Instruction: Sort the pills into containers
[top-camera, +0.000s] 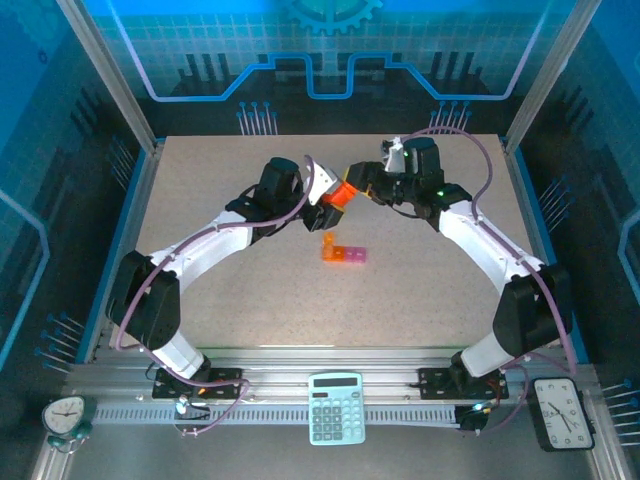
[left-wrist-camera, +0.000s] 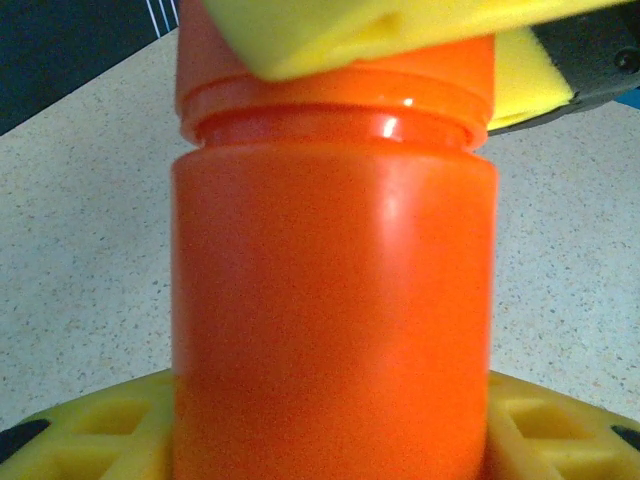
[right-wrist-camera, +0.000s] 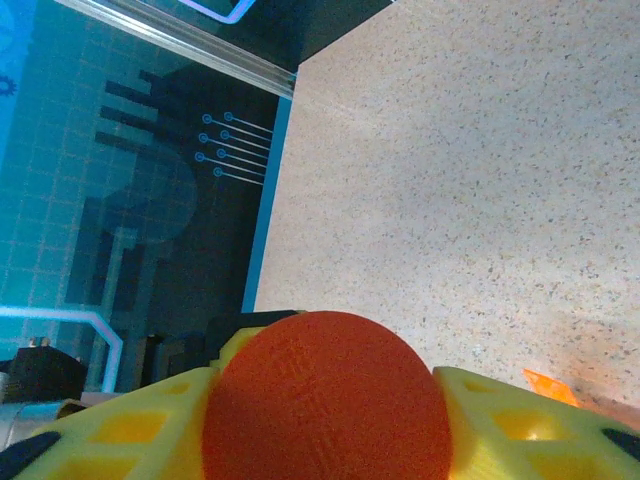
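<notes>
Top external: both arms meet mid-desk (top-camera: 220, 290). The orange bottle (top-camera: 340, 196) sits between them, with the left tool (top-camera: 326, 190) at its 9 o'clock and the right tool (top-camera: 360, 186) at its 3 o'clock.

The containers (top-camera: 342, 253) lie on the desk at 6 o'clock of the bottle, near it but apart from both tools. It's a short joined strip, orange end at 9 o'clock and magenta end at 3 o'clock, with one orange lid standing up.

Left wrist: the bottle body is wedged between the yellow fingers (left-wrist-camera: 90, 430) at 6 o'clock, so the left tool is clamped on the orange bottle. The right tool's yellow pad overlaps the cap (left-wrist-camera: 330, 90) at 12 o'clock.

Right wrist: the cap is seen end-on, with yellow fingers (right-wrist-camera: 130, 430) touching it on both sides, so the right tool is clamped on the cap. The orange sliver at 4 o'clock is possibly a container lid, too blurred to confirm.

The calculator (top-camera: 336, 407) is at 6 o'clock on the front rail. One clock (top-camera: 64, 416) is at 7 o'clock, another clock (top-camera: 562, 410) at 5 o'clock.
</notes>
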